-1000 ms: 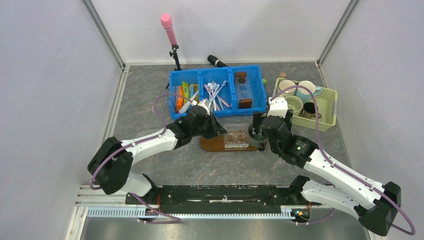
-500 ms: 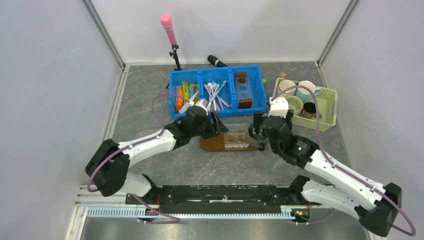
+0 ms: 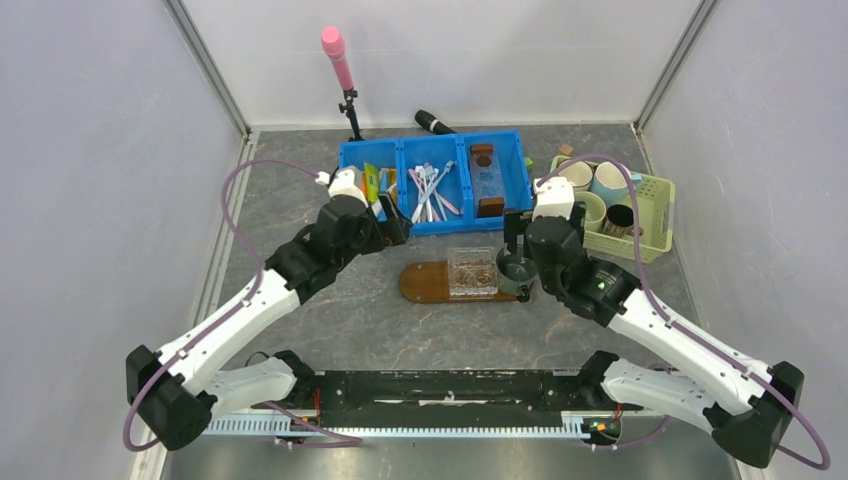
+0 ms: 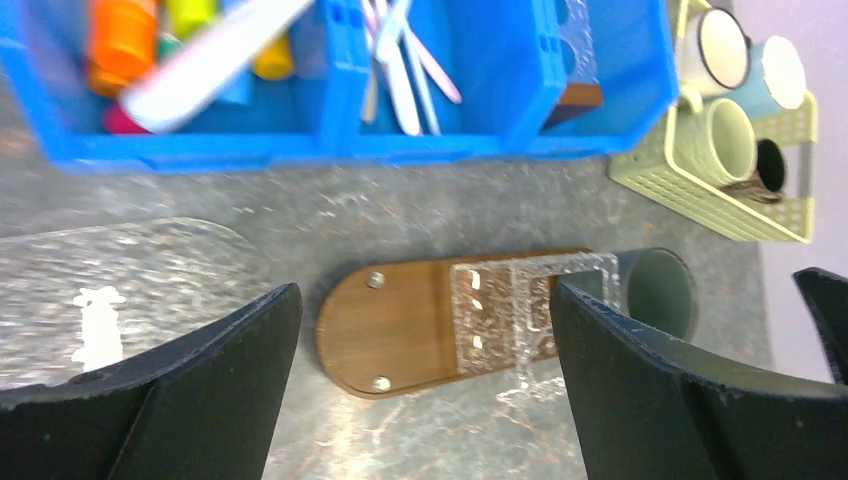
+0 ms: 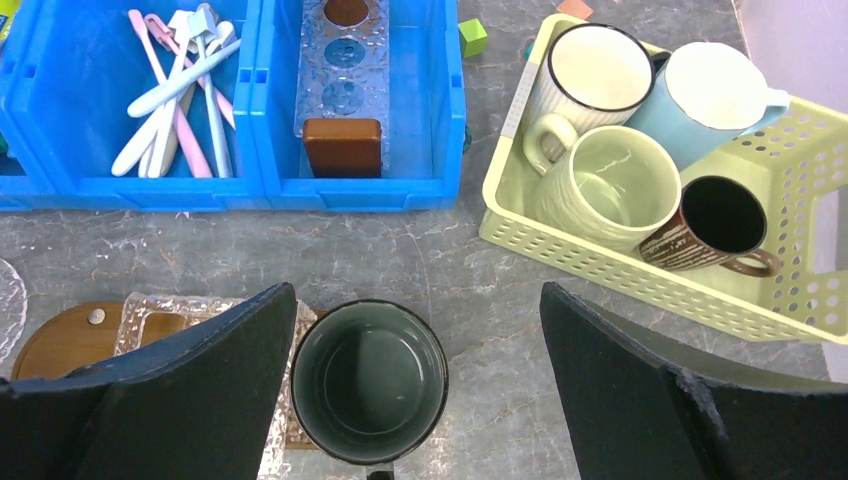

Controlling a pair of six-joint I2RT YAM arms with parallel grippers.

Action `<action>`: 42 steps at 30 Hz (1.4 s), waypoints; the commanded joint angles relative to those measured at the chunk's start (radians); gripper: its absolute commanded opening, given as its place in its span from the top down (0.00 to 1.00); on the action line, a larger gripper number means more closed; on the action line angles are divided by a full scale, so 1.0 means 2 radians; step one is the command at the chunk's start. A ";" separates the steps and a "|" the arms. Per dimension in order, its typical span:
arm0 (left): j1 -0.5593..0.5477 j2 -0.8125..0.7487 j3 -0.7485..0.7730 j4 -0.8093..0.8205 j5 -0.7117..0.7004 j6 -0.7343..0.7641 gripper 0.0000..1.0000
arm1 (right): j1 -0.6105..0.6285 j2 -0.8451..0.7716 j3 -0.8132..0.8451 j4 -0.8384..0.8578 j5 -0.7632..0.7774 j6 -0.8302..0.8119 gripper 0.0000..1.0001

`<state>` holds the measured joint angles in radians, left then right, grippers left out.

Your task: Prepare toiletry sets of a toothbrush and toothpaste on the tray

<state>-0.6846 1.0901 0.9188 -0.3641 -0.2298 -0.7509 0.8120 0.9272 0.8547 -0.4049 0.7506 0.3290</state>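
Observation:
The brown oval tray (image 3: 425, 283) (image 4: 400, 330) lies in front of the blue bin (image 3: 436, 228). A clear holder (image 3: 472, 272) (image 4: 505, 318) sits on its right half. A dark green cup (image 3: 516, 268) (image 5: 368, 382) stands at its right end. Toothbrushes (image 5: 213, 125) (image 4: 398, 75), some pale blue-white, lie in the bin's middle compartment. A white toothpaste tube (image 4: 205, 65) lies in the left compartment among orange and yellow tubes. My left gripper (image 3: 388, 228) (image 4: 425, 385) hangs open and empty by the bin's front wall. My right gripper (image 3: 517, 258) (image 5: 415, 390) is open, its fingers well above the cup.
A pale green basket (image 3: 655, 225) (image 5: 640, 275) with several mugs stands right of the bin. The bin's right compartment holds a second clear holder between two brown blocks (image 5: 343, 145). A pink microphone on a stand (image 3: 338, 55) and a black one (image 3: 433, 122) are behind the bin.
My left gripper has opened and pulled back from the tray's left half, up and left to the bin's front wall. The right gripper has shifted slightly away from me over the cup.

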 commanded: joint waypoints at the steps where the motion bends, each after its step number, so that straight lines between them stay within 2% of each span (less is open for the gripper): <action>1: 0.012 -0.031 0.037 -0.065 -0.085 0.102 0.00 | -0.018 0.026 0.040 -0.003 -0.021 -0.037 0.02; 10: 0.065 0.014 0.081 -0.058 -0.057 0.158 0.00 | -0.119 0.093 0.102 -0.021 -0.151 -0.072 0.02; 16: 0.089 0.061 0.111 -0.046 -0.039 0.154 0.00 | -0.201 0.143 0.143 -0.046 -0.232 -0.061 0.02; 20: 0.106 0.087 0.116 -0.030 -0.028 0.157 0.00 | -0.230 0.153 0.152 -0.052 -0.247 -0.051 0.02; 23: 0.125 0.110 0.139 -0.023 0.016 0.167 0.00 | -0.237 0.138 0.135 -0.042 -0.271 -0.055 0.02; 28: 0.134 0.167 0.197 -0.015 0.051 0.263 0.01 | -0.238 0.119 0.120 -0.065 -0.230 -0.038 0.02; 31: 0.134 0.203 0.223 -0.017 0.047 0.324 0.02 | -0.238 0.115 0.121 -0.078 -0.222 -0.015 0.02; 35: 0.134 0.246 0.236 -0.017 0.031 0.371 0.08 | -0.238 0.119 0.123 -0.083 -0.223 0.009 0.02; 39: 0.134 0.273 0.237 -0.014 0.020 0.422 0.23 | -0.238 0.131 0.125 -0.083 -0.225 0.000 0.02; 42: 0.134 0.299 0.247 -0.021 0.031 0.442 0.29 | -0.239 0.146 0.130 -0.088 -0.220 -0.010 0.02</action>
<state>-0.4164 1.6432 1.3605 -0.4164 -0.1776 -0.0063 0.3389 1.1847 1.0897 -0.5655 0.2924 0.3141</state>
